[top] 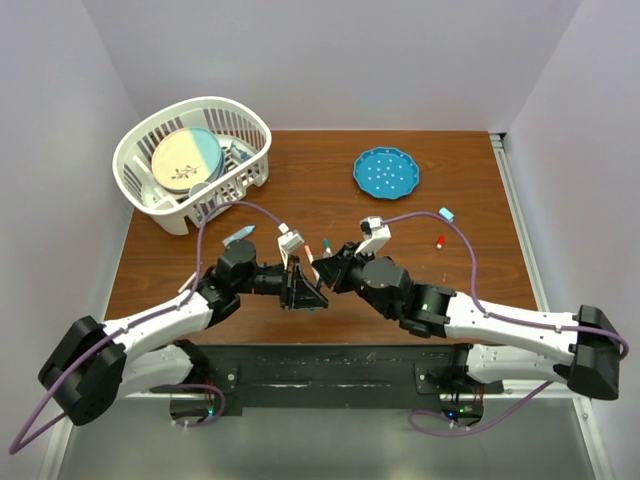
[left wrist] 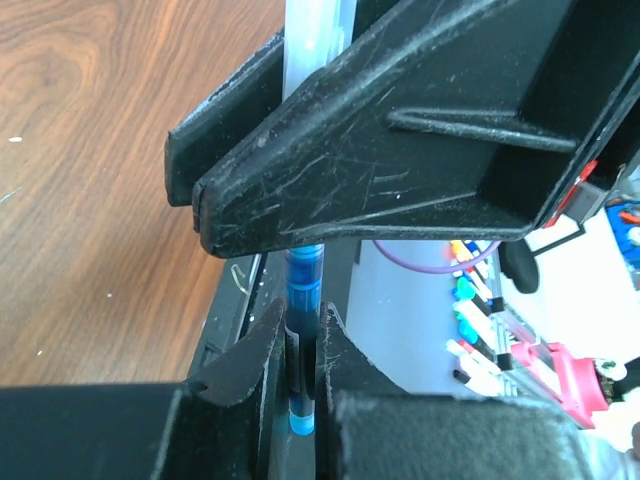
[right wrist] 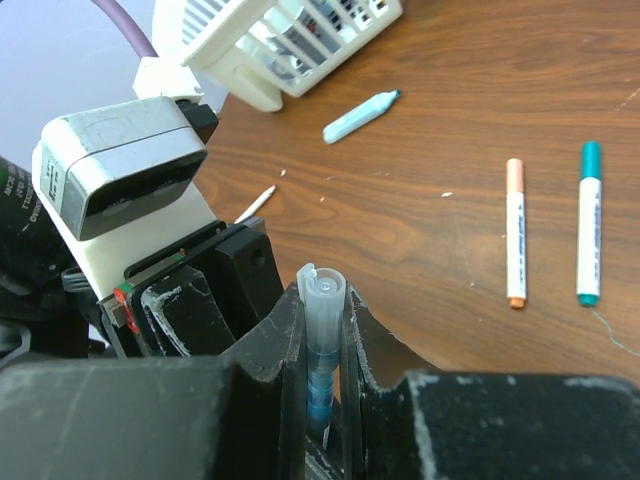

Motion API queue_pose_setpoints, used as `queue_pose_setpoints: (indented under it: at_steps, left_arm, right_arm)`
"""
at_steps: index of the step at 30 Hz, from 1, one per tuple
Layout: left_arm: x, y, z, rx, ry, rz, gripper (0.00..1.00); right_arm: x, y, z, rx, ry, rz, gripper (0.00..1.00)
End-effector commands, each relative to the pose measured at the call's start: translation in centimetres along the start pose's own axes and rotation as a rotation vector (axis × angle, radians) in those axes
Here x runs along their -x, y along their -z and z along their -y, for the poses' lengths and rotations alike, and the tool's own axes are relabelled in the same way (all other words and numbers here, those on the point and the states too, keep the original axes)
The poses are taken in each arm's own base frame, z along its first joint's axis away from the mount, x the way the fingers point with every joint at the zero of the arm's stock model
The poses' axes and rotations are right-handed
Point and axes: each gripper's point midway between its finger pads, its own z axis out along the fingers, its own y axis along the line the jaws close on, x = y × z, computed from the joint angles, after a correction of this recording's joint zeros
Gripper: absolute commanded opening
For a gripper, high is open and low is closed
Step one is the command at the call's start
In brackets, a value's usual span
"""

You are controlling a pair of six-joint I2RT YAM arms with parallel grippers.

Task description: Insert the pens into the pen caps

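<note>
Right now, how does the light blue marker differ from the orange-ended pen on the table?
The light blue marker is blue all over with a dark tip; the orange-ended pen is white with orange ends. The marker is thicker than the pen. The marker lies slanted near the white basket; the pen lies parallel to a teal-ended pen. Both lie flat on the table, unheld.
</note>
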Motion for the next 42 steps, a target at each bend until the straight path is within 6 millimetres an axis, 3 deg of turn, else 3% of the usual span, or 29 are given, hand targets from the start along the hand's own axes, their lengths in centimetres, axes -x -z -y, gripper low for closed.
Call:
queue_pose_setpoints:
  at_steps: [1,2,3,4,5,7,8,9,12,14,16,17,18,20,27,38,42]
  left_arm:
    - [9.9,0.5,3.2,-0.059,-0.178,0.352,0.00]
    - [9.7,0.7,3.2,-0.054,-0.176,0.353,0.02]
    - [8.7,0.8,2.6,-0.042,-0.162,0.345,0.09]
    - [8.3,1.0,2.3,-0.032,-0.154,0.347,0.22]
    - [7.8,1.3,2.3,-0.025,-0.149,0.346,0.27]
    - [6.3,1.6,1.3,0.008,-0.134,0.327,0.41]
    - [5.7,1.9,1.1,0.029,-0.122,0.318,0.46]
    - [5.0,2.1,0.5,0.052,-0.123,0.309,0.50]
    - [4.1,2.8,-0.5,0.124,-0.121,0.290,0.71]
    - [3.7,3.3,-1.2,0.181,-0.107,0.281,0.79]
    - [4.3,3.8,-2.0,0.250,-0.115,0.298,0.83]
    - [3.8,4.1,-2.6,0.291,-0.095,0.282,0.84]
    - [4.1,4.3,-2.8,0.315,-0.110,0.284,0.85]
    - [4.1,4.8,-3.7,0.383,-0.090,0.282,0.86]
    - [5.1,6.6,-4.2,0.495,-0.105,0.334,0.86]
    - [4.9,13.1,-10.4,1.038,0.076,0.388,0.84]
    - [5.3,15.5,-11.6,1.182,0.098,0.439,0.84]
  right_arm:
    - [-6.6,2.3,-0.1,0.004,0.135,-0.277,0.00]
    - [-5.2,1.9,0.5,-0.036,0.152,-0.228,0.00]
    - [-3.4,1.8,-0.2,-0.034,0.152,-0.195,0.00]
    - [-2.5,1.8,0.6,-0.059,0.174,-0.189,0.00]
    - [-0.7,1.3,1.6,-0.091,0.159,-0.155,0.00]
    - [1.9,1.3,1.8,-0.077,0.161,-0.117,0.00]
    - [3.9,1.0,3.1,-0.113,0.156,-0.085,0.00]
    - [5.5,1.0,2.5,-0.101,0.161,-0.072,0.00]
    - [7.5,0.5,5.0,-0.189,0.252,-0.094,0.00]
    - [8.2,-0.5,6.3,-0.210,0.321,-0.130,0.00]
    - [8.0,-1.5,7.4,-0.216,0.373,-0.199,0.00]
    - [7.0,-2.9,9.3,-0.257,0.385,-0.261,0.00]
    - [7.3,-3.5,9.5,-0.262,0.400,-0.282,0.00]
    - [5.7,-4.8,12.3,-0.335,0.440,-0.383,0.01]
    - [4.8,-9.2,17.2,-0.440,0.404,-0.488,0.04]
    - [0.6,-12.7,21.0,-0.506,0.331,-0.601,0.15]
    - [0.1,-13.8,21.4,-0.509,0.318,-0.608,0.27]
